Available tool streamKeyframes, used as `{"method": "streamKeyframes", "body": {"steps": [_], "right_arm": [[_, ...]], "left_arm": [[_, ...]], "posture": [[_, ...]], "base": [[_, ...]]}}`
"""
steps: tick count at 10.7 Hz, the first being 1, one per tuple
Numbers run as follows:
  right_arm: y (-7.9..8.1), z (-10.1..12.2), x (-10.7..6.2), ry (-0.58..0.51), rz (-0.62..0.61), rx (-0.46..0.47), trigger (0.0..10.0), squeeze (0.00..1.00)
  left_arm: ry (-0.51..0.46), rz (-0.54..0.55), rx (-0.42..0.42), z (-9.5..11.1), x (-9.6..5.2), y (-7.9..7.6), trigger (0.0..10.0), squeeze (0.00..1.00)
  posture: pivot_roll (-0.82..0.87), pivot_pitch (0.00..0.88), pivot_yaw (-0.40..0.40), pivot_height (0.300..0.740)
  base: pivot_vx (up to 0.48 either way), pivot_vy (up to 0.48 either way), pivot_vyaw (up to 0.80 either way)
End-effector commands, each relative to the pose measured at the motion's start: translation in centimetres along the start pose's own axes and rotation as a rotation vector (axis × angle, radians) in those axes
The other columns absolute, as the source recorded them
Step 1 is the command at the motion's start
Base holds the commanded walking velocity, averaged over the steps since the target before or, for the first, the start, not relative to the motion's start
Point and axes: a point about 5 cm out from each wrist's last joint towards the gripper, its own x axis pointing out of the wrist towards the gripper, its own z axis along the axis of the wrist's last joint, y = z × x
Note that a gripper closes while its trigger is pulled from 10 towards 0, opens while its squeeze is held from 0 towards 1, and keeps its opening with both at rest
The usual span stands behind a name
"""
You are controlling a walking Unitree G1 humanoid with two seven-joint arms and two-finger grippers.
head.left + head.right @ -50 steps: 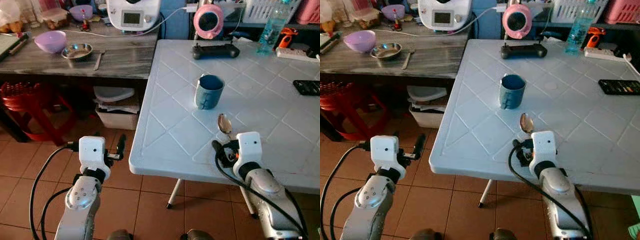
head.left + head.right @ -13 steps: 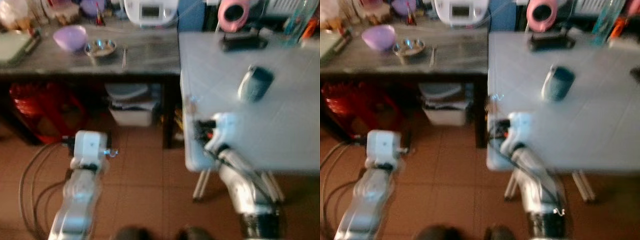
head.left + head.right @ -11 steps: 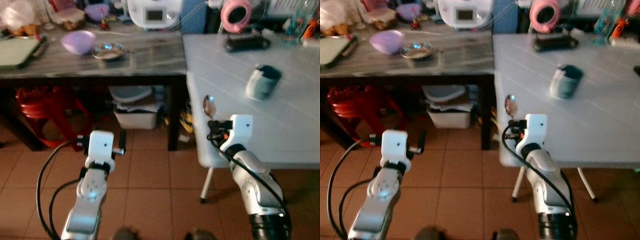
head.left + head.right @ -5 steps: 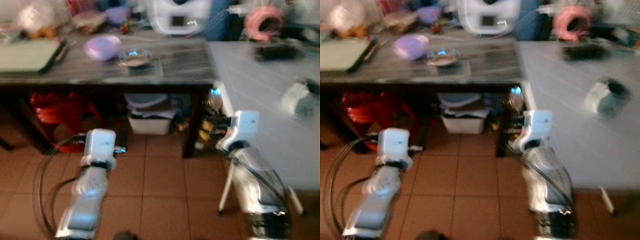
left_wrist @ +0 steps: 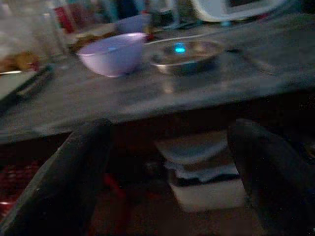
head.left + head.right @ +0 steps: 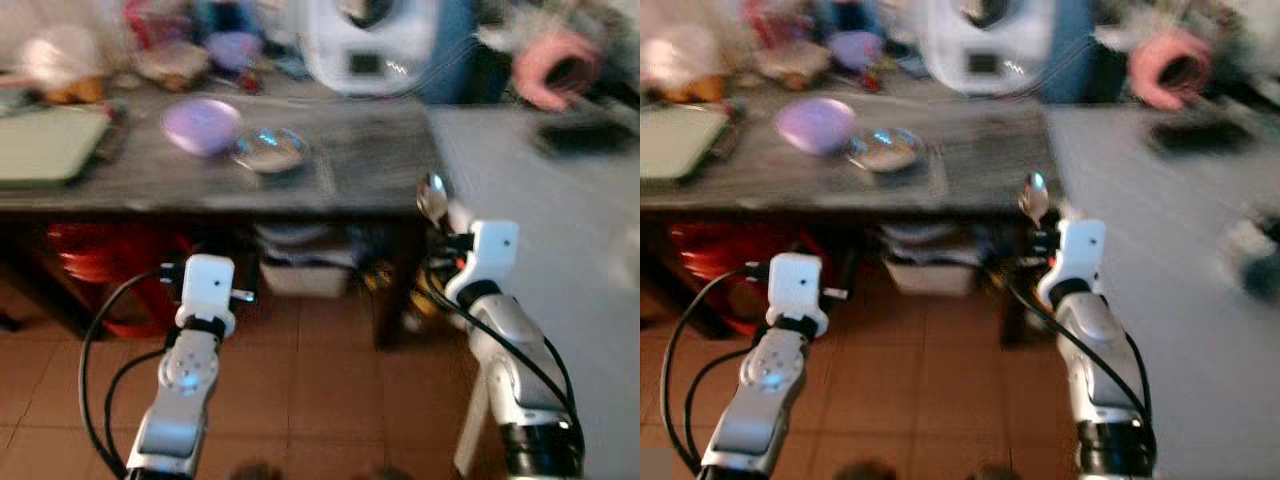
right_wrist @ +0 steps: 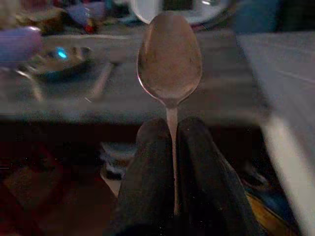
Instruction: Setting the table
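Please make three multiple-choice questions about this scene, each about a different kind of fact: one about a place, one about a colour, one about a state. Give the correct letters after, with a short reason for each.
1. Where does the metal dish stand?
A. on the dark wooden table, beside the bowl
B. on the tiled floor
C. on the white table

2. What colour is the bowl next to that dish?
A. green
B. purple
C. orange

3. What is the state of the right gripper?
A. open and empty
B. shut on a cup
C. shut on the spoon

Answers:
1 A: the head views show the dish on the dark tabletop, right of the bowl.
2 B: it looks pale purple in the head and left wrist views.
3 C: the right wrist view shows both fingers closed on the spoon's handle, bowl end pointing up.
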Motion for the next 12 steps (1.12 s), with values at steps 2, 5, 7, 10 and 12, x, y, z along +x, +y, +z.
{"method": "streamKeyframes", "body": {"steps": [2,5,7,10,12], "right_arm": [[0.2,0.5,0.2,-0.023,-0.008,-0.007,0.0,0.0],[-0.5,0.4,0.5,-0.022,-0.064,-0.012,0.0,0.0],[-0.8,0.3,0.5,-0.013,-0.084,-0.004,0.0,0.0],[-0.5,-0.9,1.3,0.054,-0.106,0.036,0.0,0.0],[0.0,-1.0,2.3,0.081,-0.145,0.111,0.0,0.0]], "left_arm": [[-0.003,0.006,0.008,-0.1,0.0,0.4,10.0,0.0],[-0.007,-0.002,0.004,0.0,0.2,0.4,10.0,0.0],[-0.002,0.003,-0.008,-0.1,0.1,0.5,10.0,0.0],[0.017,0.048,-0.043,-0.3,-0.5,1.5,10.0,0.0],[0.024,0.042,-0.029,-0.3,-1.2,1.9,10.0,0.0]], "posture": [[-0.06,0.004,0.036,0.74],[-0.06,0.0,0.04,0.74],[-0.06,0.0,0.042,0.74],[-0.03,0.022,0.056,0.74],[-0.01,0.055,0.064,0.74]], "base": [[0.48,0.0,0.0],[0.48,0.0,0.0],[0.48,0.0,0.0],[0.092,0.0,0.0],[0.0,0.0,0.0]]}}
